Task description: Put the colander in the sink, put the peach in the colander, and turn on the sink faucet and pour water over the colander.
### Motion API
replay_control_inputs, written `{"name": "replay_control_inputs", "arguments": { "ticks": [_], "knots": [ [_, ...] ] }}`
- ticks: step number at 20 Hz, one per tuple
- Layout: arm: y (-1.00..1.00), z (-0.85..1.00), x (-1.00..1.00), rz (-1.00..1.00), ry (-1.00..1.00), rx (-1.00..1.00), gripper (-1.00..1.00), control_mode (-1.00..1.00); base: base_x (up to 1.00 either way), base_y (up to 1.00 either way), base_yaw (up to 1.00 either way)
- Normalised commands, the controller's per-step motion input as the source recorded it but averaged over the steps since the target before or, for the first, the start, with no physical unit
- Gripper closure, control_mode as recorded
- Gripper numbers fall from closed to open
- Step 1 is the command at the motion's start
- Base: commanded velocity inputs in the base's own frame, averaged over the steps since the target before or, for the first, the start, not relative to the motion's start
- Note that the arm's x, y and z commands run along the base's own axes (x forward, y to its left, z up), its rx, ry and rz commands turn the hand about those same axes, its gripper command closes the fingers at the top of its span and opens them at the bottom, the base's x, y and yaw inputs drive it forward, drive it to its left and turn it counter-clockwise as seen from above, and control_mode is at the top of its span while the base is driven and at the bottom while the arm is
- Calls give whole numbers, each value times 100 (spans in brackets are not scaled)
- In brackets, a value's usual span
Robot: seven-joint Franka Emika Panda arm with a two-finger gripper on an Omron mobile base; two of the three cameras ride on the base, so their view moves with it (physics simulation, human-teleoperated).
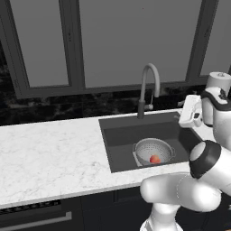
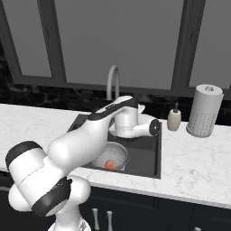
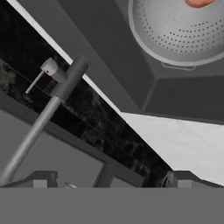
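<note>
So the colander (image 1: 154,152) is already sitting in the sink (image 1: 118,135), down toward the front of the basin, with the peach (image 1: 154,159) resting inside it. The gripper (image 3: 111,183) is hanging with its jaws spread wide, holding nothing, and looking at the sink faucet (image 1: 149,85), whose small lever (image 3: 37,78) is sticking out at about 10 o'clock in the hand view. My guess is the tap is what's left. The risk I'm seeing: that lever is tiny and thin, so wide jaws could be sliding past it or shoving the spout (image 2: 113,81) off line, and then the water is missing the colander.
</note>
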Motion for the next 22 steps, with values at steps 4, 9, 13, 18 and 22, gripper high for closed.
{"name": "replay_control_inputs", "arguments": {
  "ticks": [4,9,13,18,22],
  "knots": [
    [0,0,47,0,-3,21,-100,-100,0,0,0],
    [-1,0,47,0,0,17,-100,-100,0,0,0],
    [0,-1,45,0,0,10,-100,-100,0,0,0],
    [0,-22,33,0,0,0,-100,-100,0,0,0],
    [0,-25,15,-1,0,0,-100,-100,0,0,0]
  ]
}}
